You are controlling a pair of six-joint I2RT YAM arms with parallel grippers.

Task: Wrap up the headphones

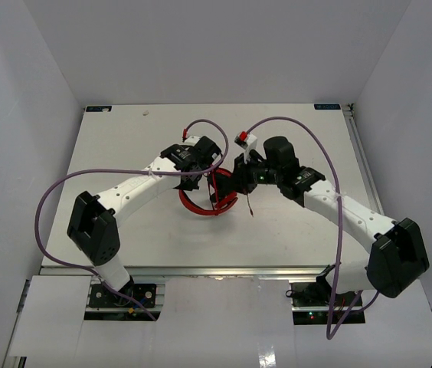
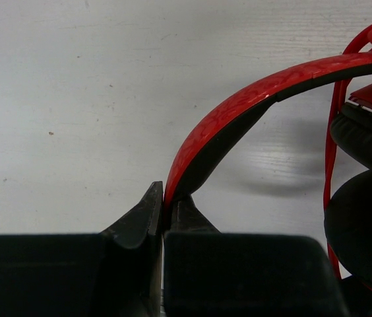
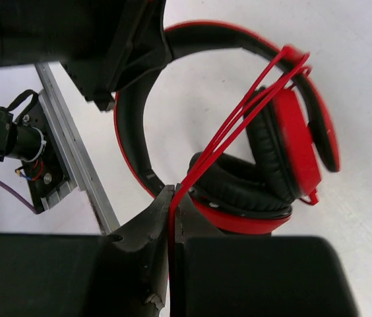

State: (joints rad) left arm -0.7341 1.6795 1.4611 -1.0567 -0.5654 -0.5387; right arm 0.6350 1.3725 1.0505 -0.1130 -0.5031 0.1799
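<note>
At the middle of the table (image 1: 116,146), between the two arms, we find the headphones (image 1: 210,196). The left gripper (image 2: 164,198) is clamped on the red headband (image 2: 252,99), its jaws nearly meeting on the thin band. We judge that this grip serves as an anchor, so the frame cannot turn. The right gripper (image 3: 171,198) is pinched on the thin red cord (image 3: 229,132). The cord runs taut from the jaws up across the earcups (image 3: 272,178) to the band's end, where several strands cross. We judge the wrapping partly done: tension lets each turn seat against the cups rather than slacken. The purple cables (image 1: 296,120) arch clear of the work.
</note>
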